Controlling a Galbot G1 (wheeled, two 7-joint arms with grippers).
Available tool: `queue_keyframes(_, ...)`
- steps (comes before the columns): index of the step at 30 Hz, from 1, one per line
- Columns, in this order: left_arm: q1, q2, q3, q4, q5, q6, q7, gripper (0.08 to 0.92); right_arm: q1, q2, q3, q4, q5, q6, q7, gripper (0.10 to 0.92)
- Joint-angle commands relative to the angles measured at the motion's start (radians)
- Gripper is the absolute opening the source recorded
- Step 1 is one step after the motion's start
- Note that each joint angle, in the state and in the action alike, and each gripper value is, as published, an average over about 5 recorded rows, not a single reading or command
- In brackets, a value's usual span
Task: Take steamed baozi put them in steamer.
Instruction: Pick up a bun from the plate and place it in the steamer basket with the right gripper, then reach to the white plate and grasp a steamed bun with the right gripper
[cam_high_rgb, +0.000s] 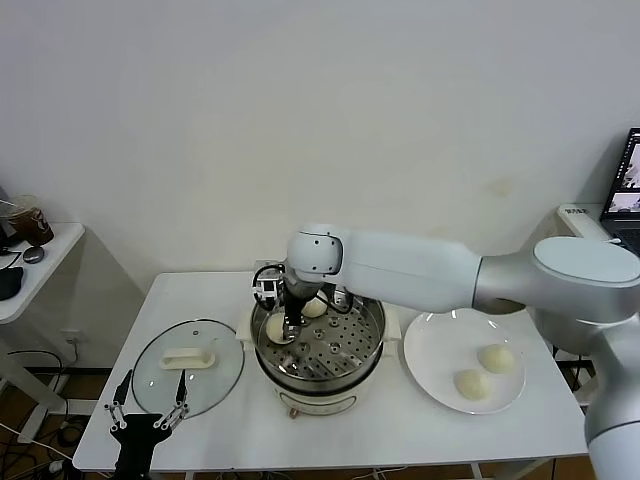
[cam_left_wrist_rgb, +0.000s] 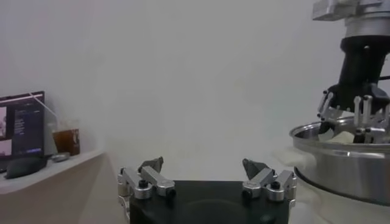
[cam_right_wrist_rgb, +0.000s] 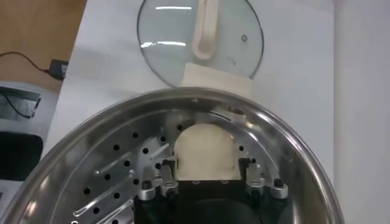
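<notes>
Looking down right wrist view: right claw (cam_right_wrist_rgb: 207, 182) spread inside steamer (cam_right_wrist_rgb: 286, 146), bun (cam_right_wrist_rgb: 205, 152) on perforated tray between its fingers, no pinch. Remaining two buns (cam_high_rgb: 484, 371) lie on plate (cam_high_rgb: 430, 345) toward my right, nearer right arm. Left claw (cam_left_wrist_rgb: 204, 175) spread, parked beside desk (cam_high_rgb: 200, 300).

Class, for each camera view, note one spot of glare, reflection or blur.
Head view: even light, sheen on the steamer rim. Left wrist view: the near left gripper is soft, the wall hazy. Right wrist view: bright streaks on the glass lid.
</notes>
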Motion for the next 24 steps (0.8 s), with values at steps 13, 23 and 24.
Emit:
queue_keyframes(13, -0.026, 0.008, 0.005, 0.007, -0.002, 0.002, 0.000, 0.823, 0.260, -0.496, -0.001, 0.267, -0.226, 0.281, -0.414, 0.823)
queue_keyframes(23, -0.034, 0.007, 0.007, 0.032, -0.002, -0.005, -0.003, 0.823, 0.063, -0.860, 0.059, 0.327, -0.509, 0.478, -0.471, 0.823)
queue_keyframes(24, -0.035, 0.007, 0.008, 0.034, -0.002, -0.005, -0.003, 0.823, 0.028, -0.876, 0.073, 0.328, -0.535, 0.488, -0.468, 0.823)
